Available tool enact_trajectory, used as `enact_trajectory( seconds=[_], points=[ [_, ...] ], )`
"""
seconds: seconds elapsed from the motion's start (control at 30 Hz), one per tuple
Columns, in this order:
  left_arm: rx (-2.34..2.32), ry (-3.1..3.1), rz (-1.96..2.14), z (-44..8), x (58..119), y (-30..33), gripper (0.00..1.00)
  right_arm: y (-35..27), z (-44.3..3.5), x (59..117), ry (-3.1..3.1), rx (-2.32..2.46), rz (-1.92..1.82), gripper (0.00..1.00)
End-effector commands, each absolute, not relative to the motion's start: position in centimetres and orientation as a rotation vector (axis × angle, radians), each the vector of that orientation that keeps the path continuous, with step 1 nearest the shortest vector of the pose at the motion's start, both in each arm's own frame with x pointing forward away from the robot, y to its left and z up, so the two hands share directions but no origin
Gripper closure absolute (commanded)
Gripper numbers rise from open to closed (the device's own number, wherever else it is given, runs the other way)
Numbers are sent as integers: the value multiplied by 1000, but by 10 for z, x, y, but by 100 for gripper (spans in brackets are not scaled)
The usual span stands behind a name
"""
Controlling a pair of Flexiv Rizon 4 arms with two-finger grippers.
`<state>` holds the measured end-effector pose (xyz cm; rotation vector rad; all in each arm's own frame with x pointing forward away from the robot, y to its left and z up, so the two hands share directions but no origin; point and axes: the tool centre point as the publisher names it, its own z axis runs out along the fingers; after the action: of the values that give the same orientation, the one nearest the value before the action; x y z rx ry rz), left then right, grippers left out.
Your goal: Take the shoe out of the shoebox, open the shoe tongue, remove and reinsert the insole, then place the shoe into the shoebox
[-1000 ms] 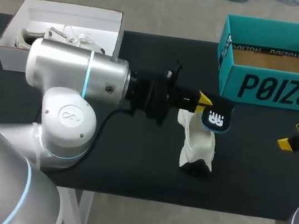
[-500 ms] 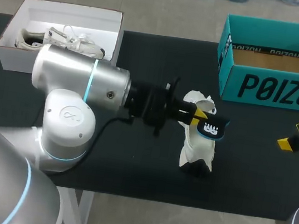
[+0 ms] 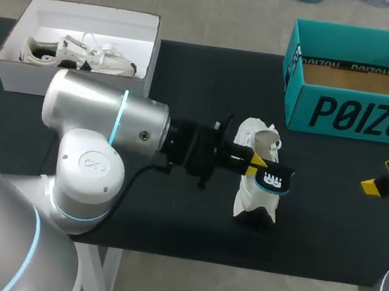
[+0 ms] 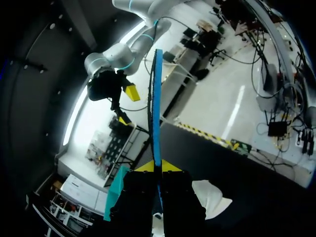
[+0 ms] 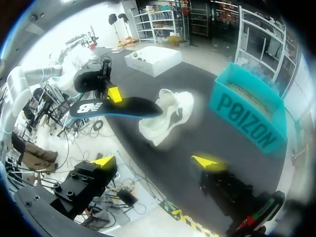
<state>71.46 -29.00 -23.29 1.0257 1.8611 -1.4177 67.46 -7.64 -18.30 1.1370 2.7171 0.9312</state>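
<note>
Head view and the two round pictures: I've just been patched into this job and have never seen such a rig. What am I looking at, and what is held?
The head view looks down on a black table from behind a two-armed robot. Each round picture comes from a camera on one wrist, looking along that arm's yellow-tipped fingers. The left gripper is shut on a dark insole, held over the white shoe mid-table. The right gripper is open and empty, off to the side. A teal shoebox stands at the back right, and a white box holding another shoe at the back left.
</note>
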Motion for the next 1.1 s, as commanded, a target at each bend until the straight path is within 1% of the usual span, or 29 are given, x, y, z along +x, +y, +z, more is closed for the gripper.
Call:
enact_trajectory(
  seconds=[0.03,0.67,0.87,1.1],
  points=[
    [1008,1864,-1410,-237,710,-292,100,-77,-184,670,2708,1137,931,0],
    [964,1814,-1390,-270,721,-288,100,-77,-184,670,2708,1137,931,0],
    [982,1807,-1392,-271,727,-298,100,-77,-184,670,2708,1137,931,0],
    [977,1839,-1361,-277,734,-293,100,-77,-184,670,2708,1137,931,0]
  ],
)
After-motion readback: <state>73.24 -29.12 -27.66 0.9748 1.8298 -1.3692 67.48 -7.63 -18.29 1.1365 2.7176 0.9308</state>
